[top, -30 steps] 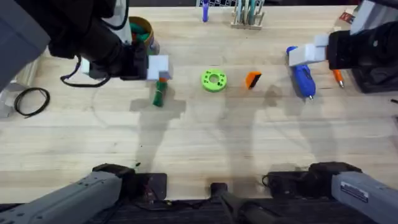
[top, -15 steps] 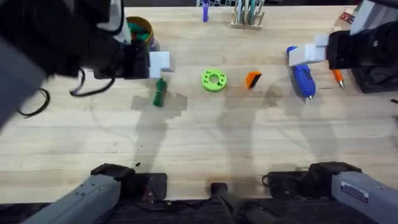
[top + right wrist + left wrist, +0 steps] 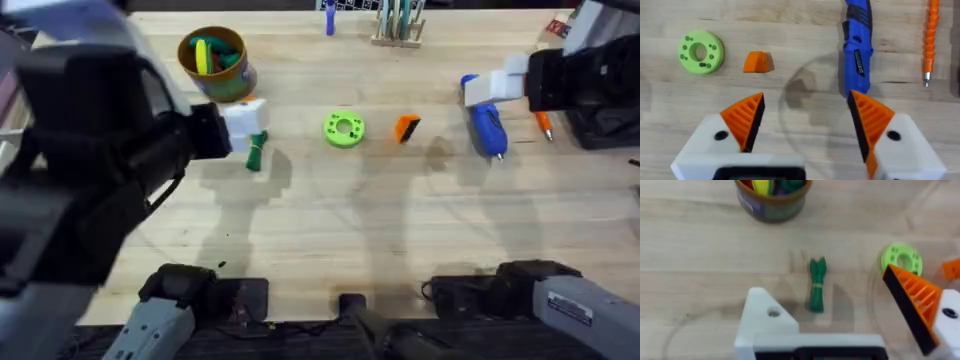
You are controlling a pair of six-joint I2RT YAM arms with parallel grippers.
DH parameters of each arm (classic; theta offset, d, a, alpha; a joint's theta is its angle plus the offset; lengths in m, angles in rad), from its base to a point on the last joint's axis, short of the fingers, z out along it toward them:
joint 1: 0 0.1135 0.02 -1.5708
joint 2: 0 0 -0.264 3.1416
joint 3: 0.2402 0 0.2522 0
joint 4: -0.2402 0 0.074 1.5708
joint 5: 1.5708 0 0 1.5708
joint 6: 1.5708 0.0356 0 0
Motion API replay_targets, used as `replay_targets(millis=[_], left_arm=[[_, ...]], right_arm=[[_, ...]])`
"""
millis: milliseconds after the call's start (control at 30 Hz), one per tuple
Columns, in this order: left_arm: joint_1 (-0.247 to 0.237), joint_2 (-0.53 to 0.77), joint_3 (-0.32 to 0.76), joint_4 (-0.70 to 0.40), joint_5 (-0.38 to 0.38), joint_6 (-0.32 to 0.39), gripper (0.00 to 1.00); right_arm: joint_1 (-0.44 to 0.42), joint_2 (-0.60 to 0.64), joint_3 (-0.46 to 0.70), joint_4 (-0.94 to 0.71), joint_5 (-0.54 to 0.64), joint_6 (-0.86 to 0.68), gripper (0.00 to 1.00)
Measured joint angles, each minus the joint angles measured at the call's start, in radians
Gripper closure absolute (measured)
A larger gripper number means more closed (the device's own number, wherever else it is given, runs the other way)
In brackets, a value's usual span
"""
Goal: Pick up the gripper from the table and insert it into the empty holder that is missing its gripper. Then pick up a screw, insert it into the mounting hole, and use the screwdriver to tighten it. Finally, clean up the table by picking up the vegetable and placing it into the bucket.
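The orange gripper tip (image 3: 406,128) (image 3: 757,61) lies mid-table, beside a lime-green disc (image 3: 344,129). My left gripper (image 3: 245,125) (image 3: 827,295) hovers open over the dark-green vegetable (image 3: 257,150) (image 3: 816,285). One of its fingers is a bare white holder (image 3: 765,320) with a mounting hole (image 3: 773,313); the other carries an orange pad. The bucket (image 3: 213,62) (image 3: 772,197) stands just beyond, holding toy food. My right gripper (image 3: 495,88) (image 3: 807,100) is open above the blue screwdriver (image 3: 487,128) (image 3: 858,45). Dark dots mark the disc; whether they are screws I cannot tell.
A thin orange pen-like tool (image 3: 544,125) (image 3: 930,40) lies right of the screwdriver. A tool rack (image 3: 399,25) stands at the far edge. Bare wooden tabletop (image 3: 380,220) stretches between the objects and the arm bases.
My left arm has turned at the wrist, uncovering the bucket. Its gripper shifted slightly. The vegetable and the right arm have not moved.
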Motion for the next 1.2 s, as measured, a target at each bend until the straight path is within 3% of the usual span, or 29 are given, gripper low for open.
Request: replay_targets(millis=[167, 300, 533, 700, 933, 1200], left_arm=[[0.055, -0.122, -0.154, 0.252, 0.01, 0.0, 0.015], [0.079, -0.235, -0.312, 0.441, 0.063, 0.026, 0.015], [0.08, -0.431, -0.472, 0.509, 0.237, 0.141, 0.015], [0.105, -0.544, -0.585, 0.62, 0.385, 0.192, 0.015], [0.123, -0.702, -0.648, 0.563, 0.589, 0.215, 0.015], [0.138, -0.711, -0.644, 0.485, 0.866, 0.261, 0.015]], right_arm=[[0.0, 0.0, 0.0, 0.0, 0.0, 0.0, 0.008], [0.0, 0.0, 0.0, 0.0, 0.0, 0.0, 0.008], [0.0, 0.0, 0.0, 0.0, 0.0, 0.0, 0.009], [0.0, 0.0, 0.0, 0.0, 0.0, 0.0, 0.008], [0.0, 0.0, 0.0, 0.0, 0.0, 0.0, 0.008], [0.0, 0.0, 0.0, 0.0, 0.0, 0.0, 0.008]])
